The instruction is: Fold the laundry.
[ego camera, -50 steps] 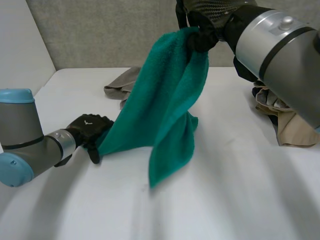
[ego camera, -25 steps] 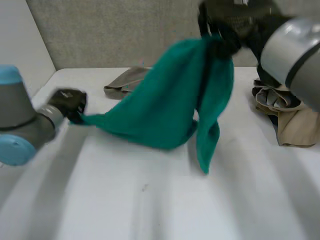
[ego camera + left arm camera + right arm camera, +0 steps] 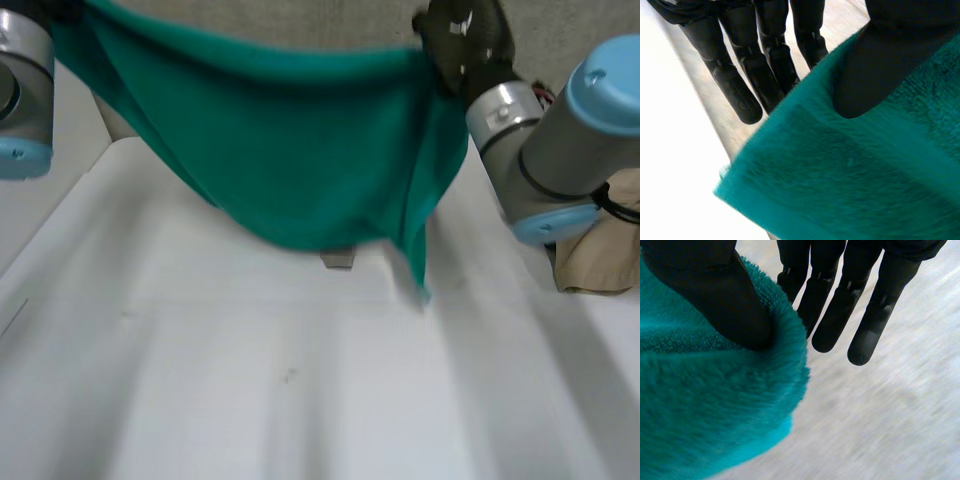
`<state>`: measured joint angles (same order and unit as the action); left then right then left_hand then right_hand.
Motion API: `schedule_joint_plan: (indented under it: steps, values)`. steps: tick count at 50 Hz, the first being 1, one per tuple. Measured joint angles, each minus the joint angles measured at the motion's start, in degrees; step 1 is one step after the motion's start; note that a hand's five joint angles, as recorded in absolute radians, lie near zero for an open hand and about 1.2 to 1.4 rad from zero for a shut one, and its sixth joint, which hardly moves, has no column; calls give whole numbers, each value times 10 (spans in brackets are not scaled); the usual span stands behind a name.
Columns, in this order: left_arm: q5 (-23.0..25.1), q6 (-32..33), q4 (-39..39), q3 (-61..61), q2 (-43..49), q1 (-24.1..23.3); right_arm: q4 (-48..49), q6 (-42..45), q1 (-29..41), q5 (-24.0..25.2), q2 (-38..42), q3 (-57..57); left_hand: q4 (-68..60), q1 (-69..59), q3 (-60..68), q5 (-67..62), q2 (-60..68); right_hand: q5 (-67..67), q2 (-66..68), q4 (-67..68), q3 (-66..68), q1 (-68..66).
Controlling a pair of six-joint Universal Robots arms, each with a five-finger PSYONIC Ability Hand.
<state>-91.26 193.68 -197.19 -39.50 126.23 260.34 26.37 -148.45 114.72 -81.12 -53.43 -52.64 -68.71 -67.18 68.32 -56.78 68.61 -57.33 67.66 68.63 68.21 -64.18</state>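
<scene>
A teal towel hangs spread in the air above the white table, sagging in the middle. Its lower right corner dangles close to the table. My left arm is raised at the far left. In the left wrist view my left hand pinches the towel's edge near a corner, thumb pressed on the cloth and straight fingers behind it. My right hand holds the towel's top right corner up high. Its thumb presses into the towel, beside its straight fingers.
A heap of beige clothes lies at the table's right edge, beside my right arm. A bit of another beige garment peeks out below the hanging towel. A grey wall backs the table.
Both hands have moved apart. The left hand rose from low at the table's left to high at the left, and the bunched towel is now stretched wide between them.
</scene>
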Motion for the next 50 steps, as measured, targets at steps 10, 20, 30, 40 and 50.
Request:
schedule_joint_plan:
  steps: [10, 20, 30, 40, 50]
  values:
    - [-14, -55, -35, -105, -44, -11, 114, -40, 9, 2, -23, -123, 0, 0, 0, 0, 0, -3, 0, 0, 0, 0]
    - [61, -26, -52, -376, -86, -1, -137, 13, -12, 20, -46, -288, 0, 0, 0, 0, 1, 106, -118, -116, -119, 88]
    - [127, 23, -68, -502, -100, 8, -279, 55, -37, 15, -62, -284, 0, 0, 1, 0, 1, 363, -354, -360, -359, 314]
    - [136, 40, -49, -506, -132, 19, -460, 4, -37, 0, -42, -89, 0, 0, 1, 0, 1, 412, -401, -410, -400, 360]
    - [140, 39, -42, -497, -135, 27, -611, -60, -37, -4, 65, 38, 0, 0, 1, 0, 1, 411, -401, -410, -400, 360]
